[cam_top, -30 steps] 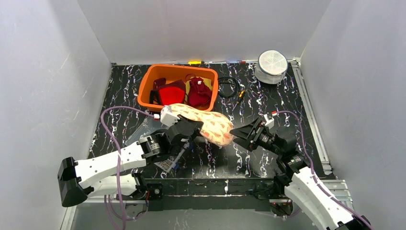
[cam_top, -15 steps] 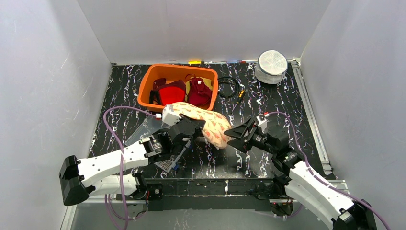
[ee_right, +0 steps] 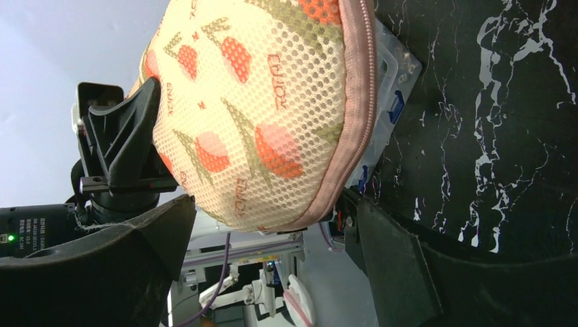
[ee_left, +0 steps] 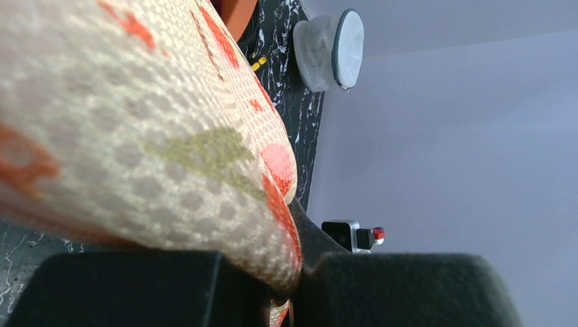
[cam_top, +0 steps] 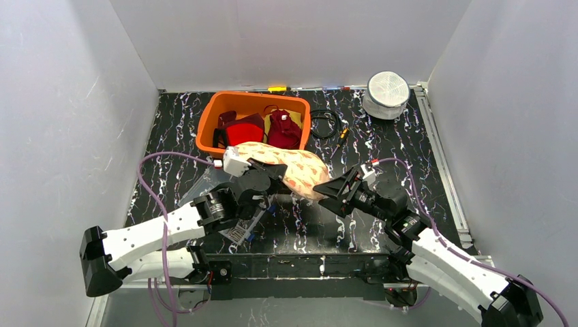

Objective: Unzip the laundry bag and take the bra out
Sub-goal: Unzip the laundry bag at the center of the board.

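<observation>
Black marbled table [cam_top: 382,136], grey walls [cam_top: 286,41], orange bin [cam_top: 204,129] behind the laundry bag [cam_top: 300,170]

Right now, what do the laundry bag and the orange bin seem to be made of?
The laundry bag: soft mesh fabric, likely synthetic, matte; small honeycomb holes show, and a pink zipper tape edges it. The orange bin: probably moulded plastic, smooth, slightly glossy; even colour, rounded rim.

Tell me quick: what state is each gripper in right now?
Left gripper: shut on the cream mesh laundry bag with red fruit print.
Right gripper: open, the bag's end between its fingers, not clamped.
</observation>
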`<state>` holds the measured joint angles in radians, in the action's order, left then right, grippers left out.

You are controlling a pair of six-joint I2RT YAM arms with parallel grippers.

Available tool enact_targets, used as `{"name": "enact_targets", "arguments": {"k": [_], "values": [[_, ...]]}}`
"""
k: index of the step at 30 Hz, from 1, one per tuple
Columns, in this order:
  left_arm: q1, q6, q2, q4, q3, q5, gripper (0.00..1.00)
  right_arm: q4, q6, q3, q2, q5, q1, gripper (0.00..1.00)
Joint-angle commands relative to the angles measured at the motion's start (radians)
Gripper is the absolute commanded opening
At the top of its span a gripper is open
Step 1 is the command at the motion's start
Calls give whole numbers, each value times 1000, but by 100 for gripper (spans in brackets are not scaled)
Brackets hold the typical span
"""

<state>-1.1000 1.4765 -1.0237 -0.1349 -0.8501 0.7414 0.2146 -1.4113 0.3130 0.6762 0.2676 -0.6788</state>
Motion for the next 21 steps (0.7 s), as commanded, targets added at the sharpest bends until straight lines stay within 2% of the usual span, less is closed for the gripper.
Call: {"name": "enact_targets", "arguments": {"k": [1, 5, 8, 13, 19, 21], "values": [[10, -22, 49, 36, -38, 58, 0, 80, -12, 48, -1, -85, -27, 95], [10, 18, 37, 55, -22, -5, 0, 138, -30, 58, 43, -123, -39, 90], [10, 42, 39, 87, 10, -44, 0, 155, -29, 80, 80, -147, -49, 83], [11, 51, 58, 86, 28, -73, 0, 194, -43, 84, 105, -166, -55, 64], [11, 70, 91, 6, 41, -56, 0, 197, -72, 65, 69, -193, -61, 38], [11, 77, 97, -29, 42, -51, 11, 193, -87, 60, 56, -198, -62, 29]]}}
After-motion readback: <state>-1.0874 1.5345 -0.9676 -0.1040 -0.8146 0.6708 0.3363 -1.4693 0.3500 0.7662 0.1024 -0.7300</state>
